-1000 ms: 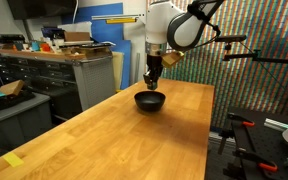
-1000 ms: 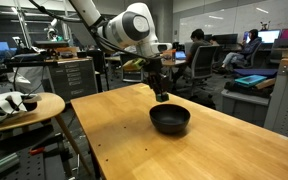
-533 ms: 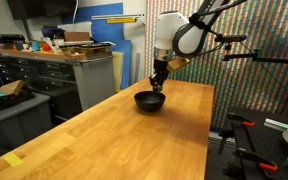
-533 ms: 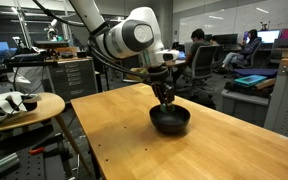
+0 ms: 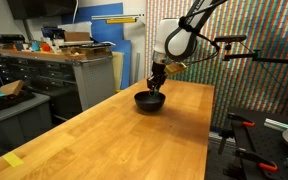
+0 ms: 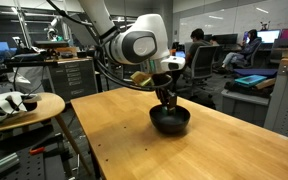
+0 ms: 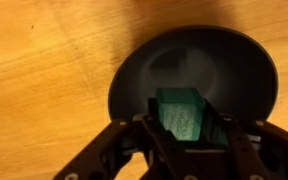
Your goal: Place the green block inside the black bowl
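Note:
The black bowl point(image 5: 150, 100) sits on the wooden table toward its far end; it also shows in an exterior view point(image 6: 170, 120) and fills the wrist view point(image 7: 199, 70). My gripper point(image 5: 156, 84) hangs just above the bowl's rim in both exterior views point(image 6: 167, 103). In the wrist view my gripper point(image 7: 183, 125) is shut on the green block point(image 7: 182, 112), a teal-green cube held between the fingers directly over the bowl's inside.
The wooden table point(image 5: 114, 135) stretches toward the camera, with a yellow tape strip point(image 5: 13, 160) near its front corner. A round side table point(image 6: 19, 105) with white objects stands beside it. Cabinets and benches lie behind point(image 5: 54, 65).
My gripper with the green block has lowered slightly toward the bowl's rim.

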